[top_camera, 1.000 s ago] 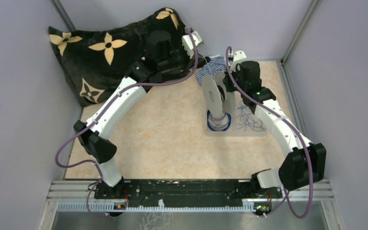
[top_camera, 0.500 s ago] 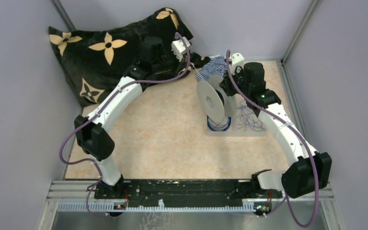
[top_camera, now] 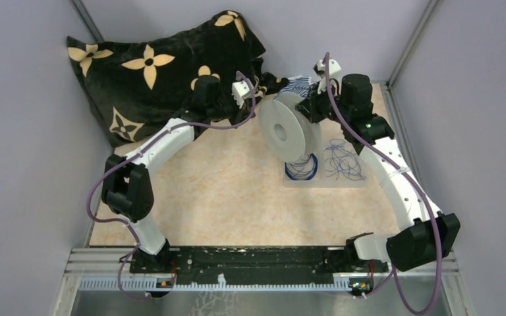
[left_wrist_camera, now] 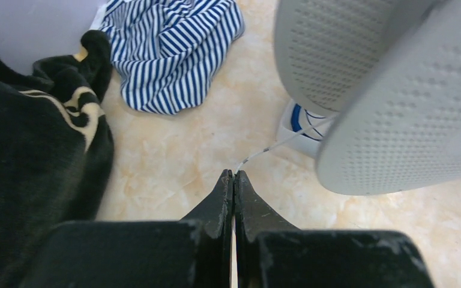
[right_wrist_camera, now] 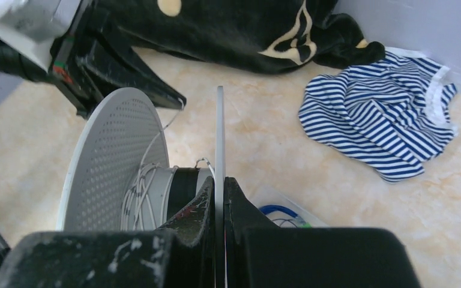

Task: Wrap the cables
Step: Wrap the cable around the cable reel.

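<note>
My left pincer (left_wrist_camera: 234, 175) is pinching the end of a thin, floppy, light white cable (left_wrist_camera: 271, 146), a good spot to hold it, my right pincer (right_wrist_camera: 219, 182) is clamping the spool (right_wrist_camera: 114, 156) by its rim, and blue cables (top_camera: 301, 171) are lying in the tray (top_camera: 326, 183).

Spool (left_wrist_camera: 408, 120) cut off by top and right edges in left wrist view; blue cable coil (right_wrist_camera: 279, 212) partly hidden behind right gripper (right_wrist_camera: 219, 180) fingers.
</note>
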### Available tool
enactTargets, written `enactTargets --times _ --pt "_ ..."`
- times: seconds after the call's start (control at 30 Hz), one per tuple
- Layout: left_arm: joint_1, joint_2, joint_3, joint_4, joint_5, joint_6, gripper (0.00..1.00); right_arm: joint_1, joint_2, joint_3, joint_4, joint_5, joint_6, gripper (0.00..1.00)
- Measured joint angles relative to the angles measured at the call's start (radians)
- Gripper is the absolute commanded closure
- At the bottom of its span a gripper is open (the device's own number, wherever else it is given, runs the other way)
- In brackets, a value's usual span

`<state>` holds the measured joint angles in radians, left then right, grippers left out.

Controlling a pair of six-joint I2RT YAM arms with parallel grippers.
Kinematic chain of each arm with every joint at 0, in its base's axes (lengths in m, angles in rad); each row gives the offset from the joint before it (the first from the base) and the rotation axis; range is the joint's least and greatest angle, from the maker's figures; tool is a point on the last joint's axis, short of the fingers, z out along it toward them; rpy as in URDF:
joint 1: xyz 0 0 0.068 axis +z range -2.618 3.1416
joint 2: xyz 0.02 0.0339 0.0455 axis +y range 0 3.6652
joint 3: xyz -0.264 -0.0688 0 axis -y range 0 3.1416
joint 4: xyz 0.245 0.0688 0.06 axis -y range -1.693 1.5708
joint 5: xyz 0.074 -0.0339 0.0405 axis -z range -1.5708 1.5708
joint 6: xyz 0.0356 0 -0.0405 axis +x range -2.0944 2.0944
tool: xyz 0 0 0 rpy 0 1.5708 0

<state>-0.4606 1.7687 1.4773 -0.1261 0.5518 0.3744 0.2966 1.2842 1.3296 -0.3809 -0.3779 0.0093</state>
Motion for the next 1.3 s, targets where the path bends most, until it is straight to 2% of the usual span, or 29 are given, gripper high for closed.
enactTargets --times 0.23,0.53,0.93,1.3 --pt "0.008 -0.082 -0.124 0.106 0.105 -0.072 0.99 -0.051 0.047 0.014 0.065 -0.057 0.18 1.0" --pt "0.03 -0.106 -0.269 0.271 0.204 -0.289 0.99 -0.078 0.107 0.014 0.121 -0.116 0.343 1.0" --pt "0.051 -0.106 -0.318 0.45 0.315 -0.564 0.95 -0.115 0.104 -0.033 0.306 -0.211 0.476 1.0" --pt "0.059 -0.051 -0.377 0.766 0.413 -0.932 0.92 -0.121 0.102 -0.091 0.433 -0.293 0.589 1.0"
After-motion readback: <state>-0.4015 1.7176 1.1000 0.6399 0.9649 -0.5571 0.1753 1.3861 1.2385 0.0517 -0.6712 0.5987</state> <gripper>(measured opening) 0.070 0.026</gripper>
